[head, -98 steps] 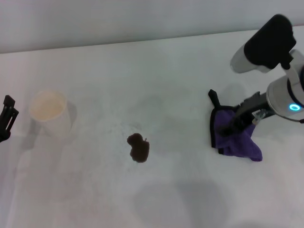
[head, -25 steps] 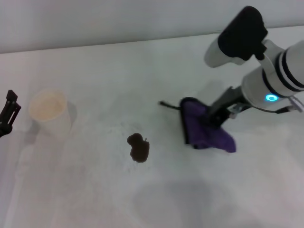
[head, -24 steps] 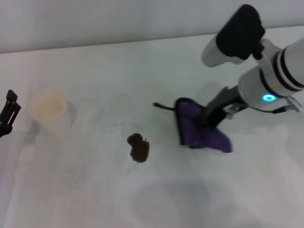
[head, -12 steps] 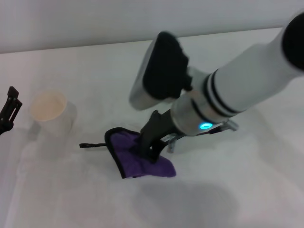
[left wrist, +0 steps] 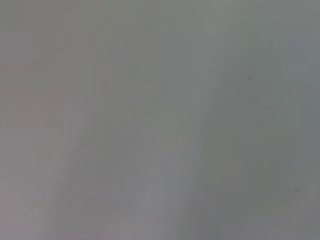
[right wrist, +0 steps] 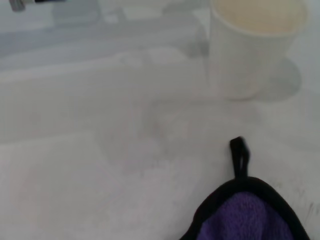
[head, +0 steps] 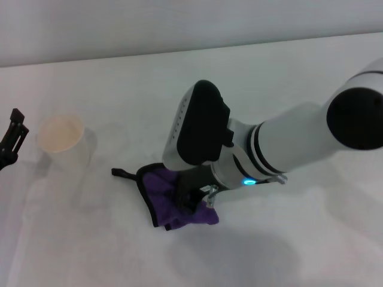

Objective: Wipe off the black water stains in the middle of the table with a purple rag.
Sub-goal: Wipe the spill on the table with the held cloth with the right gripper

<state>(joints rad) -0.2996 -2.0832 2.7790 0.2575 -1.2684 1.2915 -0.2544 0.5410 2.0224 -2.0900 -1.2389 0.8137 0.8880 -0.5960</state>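
The right arm has swept in from the far right of the table (head: pixel 311 251) to its middle, dragging the purple rag (head: pixel 170 200) with it; the dark blot that sat bare there a moment ago no longer shows, so I judge it lies under the cloth or is already smeared away. The right gripper (head: pixel 190 197) presses down into the rag, clenched on a bunch of it as far as I can see. The left gripper (head: pixel 9 143) sits parked at the left edge; whether it is open I cannot tell.

The rag looks light, soft and limp, crumpling where it is pushed, so a pinch near its middle, as now, keeps it from folding over. Its long axis runs roughly from the paper cup (head: pixel 63 140) side toward the near right, with the black loop tab (head: pixel 121 173) pointing left toward the cup, well short of touching it.
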